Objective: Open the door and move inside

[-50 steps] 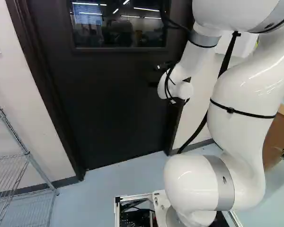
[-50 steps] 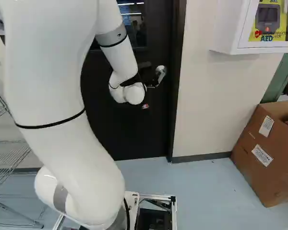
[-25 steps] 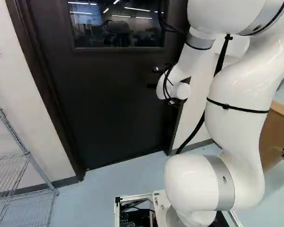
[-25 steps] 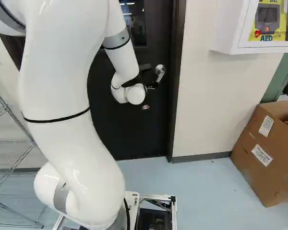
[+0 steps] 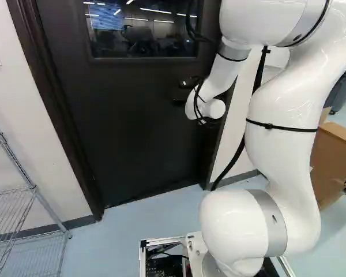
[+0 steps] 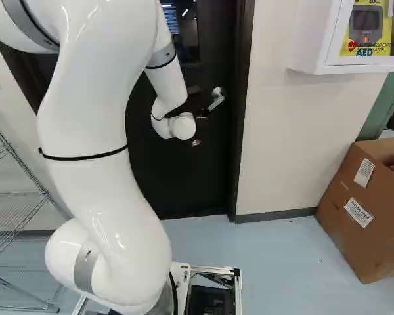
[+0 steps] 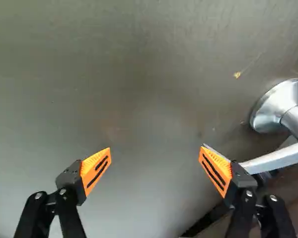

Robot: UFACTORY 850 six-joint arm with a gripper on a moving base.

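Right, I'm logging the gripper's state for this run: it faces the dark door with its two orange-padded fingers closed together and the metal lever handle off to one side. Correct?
Not quite. The gripper does face the dark door, with the metal lever handle off to one side, but the wrist view shows its orange-padded fingers open, well apart.

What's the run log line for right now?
door: shut | fingers: open | handle: beside one finger, not gripped | contact: cannot tell | base: short of doorway
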